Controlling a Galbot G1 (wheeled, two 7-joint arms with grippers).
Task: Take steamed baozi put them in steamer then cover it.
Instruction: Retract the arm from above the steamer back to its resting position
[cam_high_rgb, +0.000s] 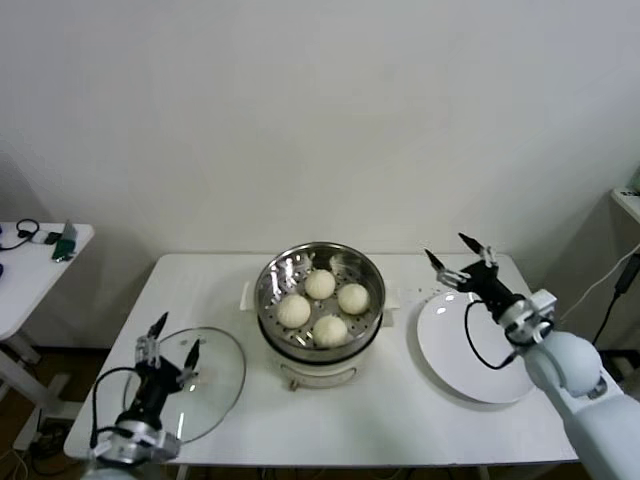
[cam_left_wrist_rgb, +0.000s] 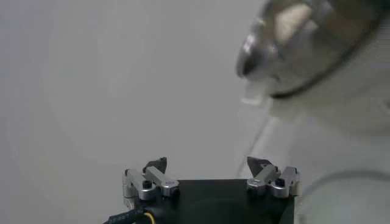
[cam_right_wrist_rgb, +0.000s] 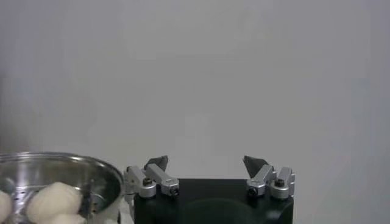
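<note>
All four baozi (cam_high_rgb: 322, 304) already inside the steamer (cam_high_rgb: 320, 266), near the middle of the table toward its far edge. Plate (cam_high_rgb: 470, 370) at the right edge bare. Only covering left, by the look of it: cover (cam_high_rgb: 215, 372) flat at the front-left corner, not yet on the pot. Left gripper (cam_high_rgb: 175, 337) above the cover's near-left part, fingers spread, nothing held. Right gripper (cam_high_rgb: 462, 250) raised over the plate's far rim, also spread wide and empty.
</note>
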